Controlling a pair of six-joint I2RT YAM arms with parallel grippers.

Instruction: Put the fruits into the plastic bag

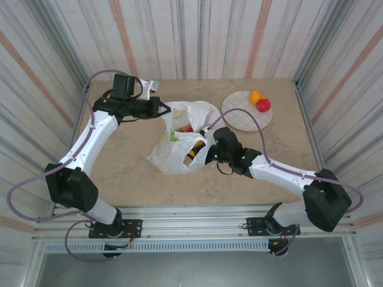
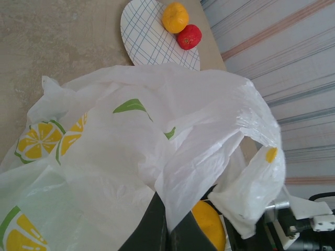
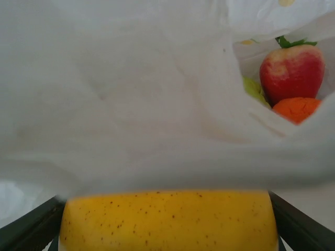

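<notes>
Black fingers point(image 2: 149, 232) of the left gripper point(image 1: 164, 109) are pinched together on a fold of the plastic bag point(image 1: 173, 156). We see them gripping that edge at the bag's far left side, while the bag's mouth stands open toward the right. The right gripper point(image 1: 203, 150) reaches into that mouth from the right, its jaws set wide and clamped on a yellow fruit point(image 3: 167, 217) with fine brown speckles. The fruit spans the whole gap between the two dark fingers point(image 3: 31, 227), and translucent plastic drapes just above it. Deeper in the bag, in the right wrist view, we make out a red apple point(image 3: 291, 70) with a green leaf at its top. An orange point(image 3: 296, 109) touches it from below, and a sliver of a green fruit point(image 3: 254, 89) sits just beside both, partly hidden by the plastic. The bag itself, printed with lemon slices and green leaves, lies crumpled near the middle of the beige table point(image 1: 119, 173), between the two arms. Right beside it, toward the far right of the table, sits a round checked plate point(image 1: 239, 116). On its far rim rest an orange-yellow fruit point(image 1: 256, 95) and a red fruit point(image 1: 264, 106), touching each other.
</notes>
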